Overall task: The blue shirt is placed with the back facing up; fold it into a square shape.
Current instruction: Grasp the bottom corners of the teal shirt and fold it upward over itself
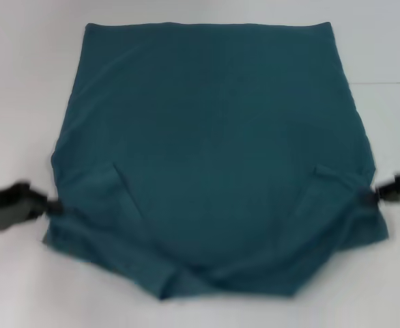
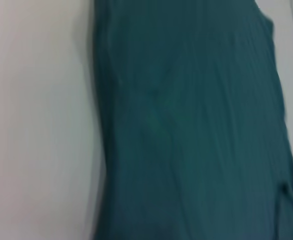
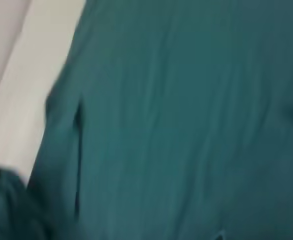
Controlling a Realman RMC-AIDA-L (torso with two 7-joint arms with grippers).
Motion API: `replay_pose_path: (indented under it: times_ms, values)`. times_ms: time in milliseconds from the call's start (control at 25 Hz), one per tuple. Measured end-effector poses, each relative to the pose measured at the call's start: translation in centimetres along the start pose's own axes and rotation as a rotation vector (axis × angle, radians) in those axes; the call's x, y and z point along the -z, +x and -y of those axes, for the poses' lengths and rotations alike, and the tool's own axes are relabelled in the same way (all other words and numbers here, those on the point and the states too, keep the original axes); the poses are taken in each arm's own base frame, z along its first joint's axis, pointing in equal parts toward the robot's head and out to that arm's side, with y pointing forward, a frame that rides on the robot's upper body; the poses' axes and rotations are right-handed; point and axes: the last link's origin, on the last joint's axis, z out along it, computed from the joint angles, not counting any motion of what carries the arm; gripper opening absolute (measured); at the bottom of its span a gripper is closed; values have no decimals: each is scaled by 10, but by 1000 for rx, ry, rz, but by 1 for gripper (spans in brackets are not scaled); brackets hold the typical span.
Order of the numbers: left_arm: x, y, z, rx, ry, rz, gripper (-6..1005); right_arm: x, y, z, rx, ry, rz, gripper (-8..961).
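The blue shirt (image 1: 213,157) lies plain side up, filling the middle of the white table (image 1: 22,82), its straight hem edge at 12 o'clock and the rumpled collar end at 6 lifted off the table. Both sleeves look already turned in over the body, leaving slanted creases at 8 and 4 o'clock.

The risk from here, as I judge it, is uneven handling: the two sides are being worked at once, and if one arm pulls or lifts ahead of the other, the cloth would skew and the fold would come out crooked instead of square. Soft cotton may also slip from a shallow pinch at the edge, letting a sleeve flop back out. The loose bunching at 6 o'clock could get trapped under the next fold.

The left gripper (image 1: 50,205) sits at 8 o'clock, touching the shirt's side edge; the right gripper (image 1: 372,196) sits at 4 o'clock, touching the opposite edge. Both are clamped on the fabric; the wrist views show only cloth and table.
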Motion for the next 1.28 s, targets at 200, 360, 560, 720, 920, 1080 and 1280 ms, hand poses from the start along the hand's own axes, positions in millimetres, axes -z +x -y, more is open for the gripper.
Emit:
replay_pose_path:
  times_ms: [200,360,560,720,920,1080,1280]
  values:
    - [-25,40,-23,-11,25,-92,12,-17,-31,-1,-13,56,157,35]
    - [-47,66,-40,-39,52,-169,12,-29,-50,-1,-8,112,242,35]
    - [-70,89,-52,-85,132,-281,12,-39,-68,3,-4,200,345,36]
    - [-85,103,-64,-158,208,-358,12,-43,-80,6,-1,267,404,36]
    - [-96,117,-75,-209,273,-444,12,-49,-100,0,62,345,450,36]
    - [-96,126,-79,-221,296,-491,12,-54,-116,-11,111,392,470,35]
    - [-94,133,-83,-234,309,-528,12,-52,-133,-18,136,428,514,38]
